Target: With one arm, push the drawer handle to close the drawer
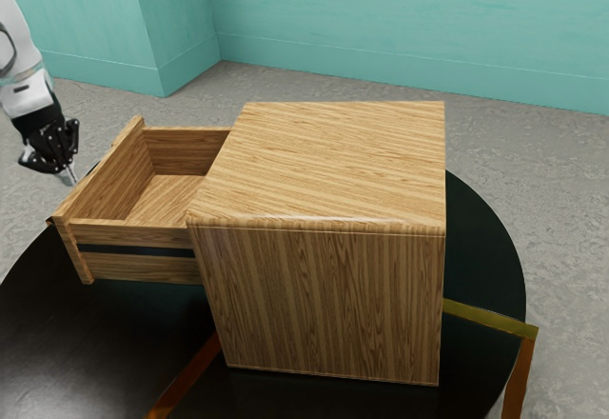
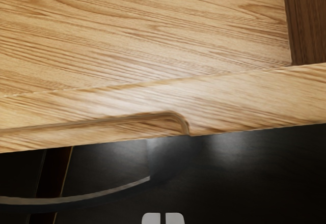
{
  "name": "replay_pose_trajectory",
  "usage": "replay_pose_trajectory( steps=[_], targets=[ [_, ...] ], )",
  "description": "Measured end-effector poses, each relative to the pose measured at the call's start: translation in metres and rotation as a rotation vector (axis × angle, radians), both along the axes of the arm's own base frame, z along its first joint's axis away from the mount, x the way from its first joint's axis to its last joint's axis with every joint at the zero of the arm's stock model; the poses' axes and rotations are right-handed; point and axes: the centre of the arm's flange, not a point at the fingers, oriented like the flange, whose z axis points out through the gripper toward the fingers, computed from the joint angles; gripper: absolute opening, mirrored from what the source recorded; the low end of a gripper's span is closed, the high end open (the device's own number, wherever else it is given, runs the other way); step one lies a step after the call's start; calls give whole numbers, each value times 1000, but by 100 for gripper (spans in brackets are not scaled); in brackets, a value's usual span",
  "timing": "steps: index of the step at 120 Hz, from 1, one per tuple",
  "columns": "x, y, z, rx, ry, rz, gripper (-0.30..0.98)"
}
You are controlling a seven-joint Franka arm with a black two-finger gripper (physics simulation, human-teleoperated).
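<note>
Beyond the outer face of the drawer front, at the exterior view's left, is my gripper (image 1: pixel 69 177), pointing down with its fingertips together. In the wrist view the gripper (image 2: pixel 163 218) shows two grey tips side by side, nothing between them. The wooden drawer (image 1: pixel 166 195) stands pulled out from the cabinet (image 1: pixel 328 167). Its front panel (image 2: pixel 244 99) crosses the wrist view, with a rounded recess (image 2: pixel 170 115) along its outer edge. I cannot make out a separate handle. Whether the tips touch the panel cannot be told.
A round black table (image 1: pixel 485 248) carries the cabinet, and brown and gold strips (image 1: pixel 490 318) run at its lower part. A teal wall (image 1: pixel 400 29) stands behind, above grey floor. A curved grey-edged band (image 2: pixel 97 195) lies below the drawer front.
</note>
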Motion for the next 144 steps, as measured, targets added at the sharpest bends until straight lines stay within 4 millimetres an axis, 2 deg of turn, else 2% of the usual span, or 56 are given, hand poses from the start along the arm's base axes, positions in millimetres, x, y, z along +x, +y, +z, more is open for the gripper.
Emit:
replay_pose_trajectory(
  steps=[17, 45, 61, 144],
  targets=[
    [5, 0, -5, 0, 2, -8, -10],
    [21, 2, -24, 11, 18, -10, -11],
    [29, -1, -27, 1, 6, -7, -11],
    [75, -77, -38, -71, -30, -56, -10]
  ],
)
